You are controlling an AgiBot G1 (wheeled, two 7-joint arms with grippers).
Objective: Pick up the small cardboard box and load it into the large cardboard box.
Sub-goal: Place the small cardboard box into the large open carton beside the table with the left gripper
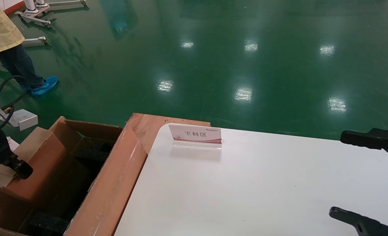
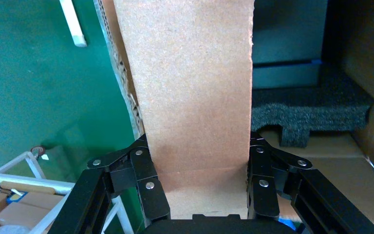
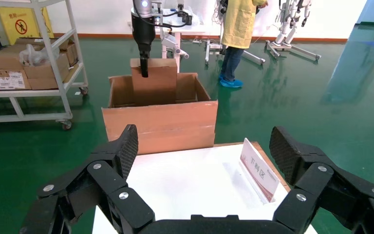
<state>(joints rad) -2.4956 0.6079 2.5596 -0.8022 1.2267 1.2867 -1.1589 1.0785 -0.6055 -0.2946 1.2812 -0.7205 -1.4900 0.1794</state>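
Note:
My left gripper [image 1: 18, 168] is shut on the small cardboard box [image 1: 39, 157], a reddish-brown flat carton held on edge. The box hangs partly inside the large cardboard box [image 1: 112, 183], along its far-left wall, and rises above the rim. In the left wrist view the small cardboard box [image 2: 190, 97] fills the gap between the fingers [image 2: 148, 187] of the left gripper [image 2: 199, 165], with black foam [image 2: 311, 114] below. The right wrist view shows the small cardboard box [image 3: 158, 80] standing in the large cardboard box [image 3: 160, 124]. My right gripper [image 1: 338, 173] hovers open over the table's right side, nothing between its fingers.
A white table [image 1: 262, 183] carries a small sign stand [image 1: 195, 134]. A wooden board [image 1: 148, 126] lies between table and carton. A person in a yellow coat [image 1: 0, 29] stands far left. A shelf trolley [image 3: 29, 63] with cartons stands beyond the large box. Green floor surrounds everything.

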